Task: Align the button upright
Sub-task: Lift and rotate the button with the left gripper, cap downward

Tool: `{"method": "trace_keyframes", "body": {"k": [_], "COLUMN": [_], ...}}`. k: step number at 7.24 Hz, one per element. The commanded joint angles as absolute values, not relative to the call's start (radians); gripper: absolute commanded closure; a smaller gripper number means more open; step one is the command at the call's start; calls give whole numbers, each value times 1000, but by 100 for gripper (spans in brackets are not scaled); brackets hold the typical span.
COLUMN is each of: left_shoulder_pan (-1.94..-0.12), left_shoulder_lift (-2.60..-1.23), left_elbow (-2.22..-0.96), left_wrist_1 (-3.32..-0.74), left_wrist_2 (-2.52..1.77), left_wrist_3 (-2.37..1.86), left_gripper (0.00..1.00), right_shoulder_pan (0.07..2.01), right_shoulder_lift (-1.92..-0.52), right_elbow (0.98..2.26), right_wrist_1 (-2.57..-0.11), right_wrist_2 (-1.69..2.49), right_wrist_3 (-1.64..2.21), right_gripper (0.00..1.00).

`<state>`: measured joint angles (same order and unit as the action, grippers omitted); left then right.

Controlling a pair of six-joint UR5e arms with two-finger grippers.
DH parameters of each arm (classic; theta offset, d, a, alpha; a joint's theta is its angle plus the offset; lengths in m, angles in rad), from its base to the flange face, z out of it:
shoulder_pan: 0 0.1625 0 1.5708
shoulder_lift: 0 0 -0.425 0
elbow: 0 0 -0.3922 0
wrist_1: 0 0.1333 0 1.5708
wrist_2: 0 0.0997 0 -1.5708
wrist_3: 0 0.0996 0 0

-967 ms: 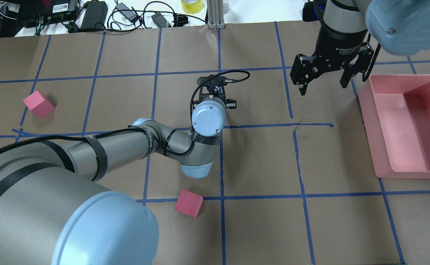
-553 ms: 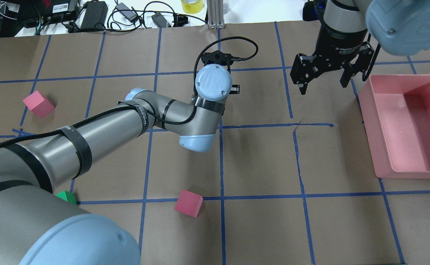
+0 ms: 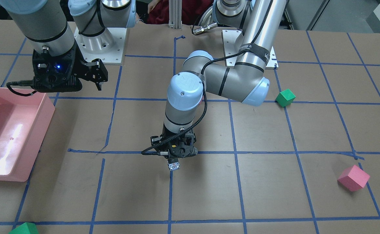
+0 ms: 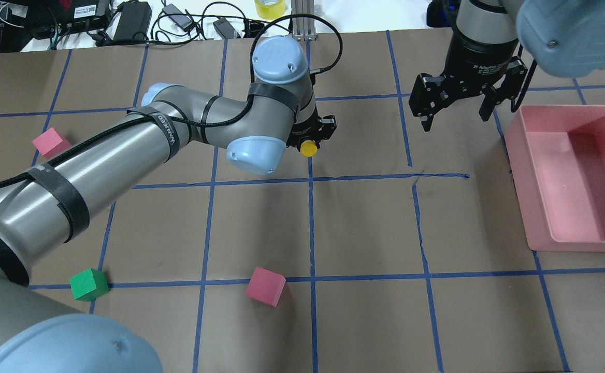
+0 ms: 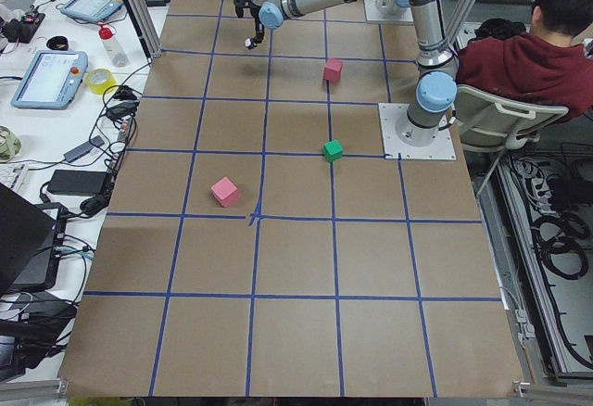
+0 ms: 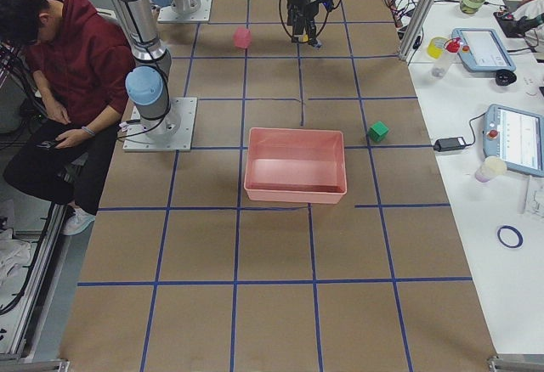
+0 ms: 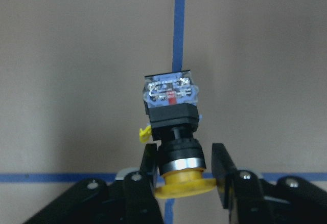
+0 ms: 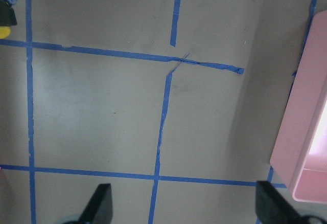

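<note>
The button (image 7: pixel 171 116) has a yellow cap, a black body and a silvery contact block. My left gripper (image 7: pixel 185 153) is shut on its black neck just under the cap. The contact block points away from the wrist, down at the brown table. In the overhead view the yellow cap (image 4: pixel 308 149) shows beside the left gripper (image 4: pixel 313 135). In the front view the contact block (image 3: pixel 173 165) hangs below the left gripper (image 3: pixel 176 153), over a blue tape line. My right gripper (image 4: pixel 455 113) is open and empty, well apart to the right; it also shows in its wrist view (image 8: pixel 184 208).
A pink bin (image 4: pixel 528 202) stands at the right edge, next to the right gripper. Two pink cubes (image 4: pixel 265 286) (image 4: pixel 51 142) and a green cube (image 4: pixel 89 284) lie on the robot's left half. Another green cube (image 3: pixel 24 228) lies at the far edge. Cables and devices lie beyond the table's far edge.
My left arm has swung its wrist toward the table's far side and turned, so the button's yellow cap now shows. The green cube has come into sight. The right arm has not moved.
</note>
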<state>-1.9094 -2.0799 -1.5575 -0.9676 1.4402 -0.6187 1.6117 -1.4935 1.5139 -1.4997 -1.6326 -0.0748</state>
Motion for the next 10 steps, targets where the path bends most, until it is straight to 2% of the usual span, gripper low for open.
{"method": "trace_keyframes", "body": {"k": [1, 4, 8, 10], "left_shoulder_pan": [-1826, -1783, -1732, -1729], "left_shoulder_lift": [-2097, -2132, -2160, -2172], "left_elbow": [-1529, -1533, -1598, -1591], "left_wrist_1": [-1057, -1211, -1210, -1207], "left_wrist_2": [1179, 1018, 894, 896], "left_wrist_3": [-887, -1001, -947, -898], "left_gripper": [100, 100, 100, 89], "right_shoulder_pan": [1612, 1612, 1612, 1612], "right_shoulder_lift": [-1494, -1493, -1491, -1491], "right_elbow": [1514, 1519, 1520, 1520], "right_wrist_1": [-1500, -1500, -1496, -1497], "right_wrist_2": [-1632, -1635, -1647, -1649], "right_wrist_3": [-78, -75, -81, -84], "right_gripper": [0, 0, 0, 0]}}
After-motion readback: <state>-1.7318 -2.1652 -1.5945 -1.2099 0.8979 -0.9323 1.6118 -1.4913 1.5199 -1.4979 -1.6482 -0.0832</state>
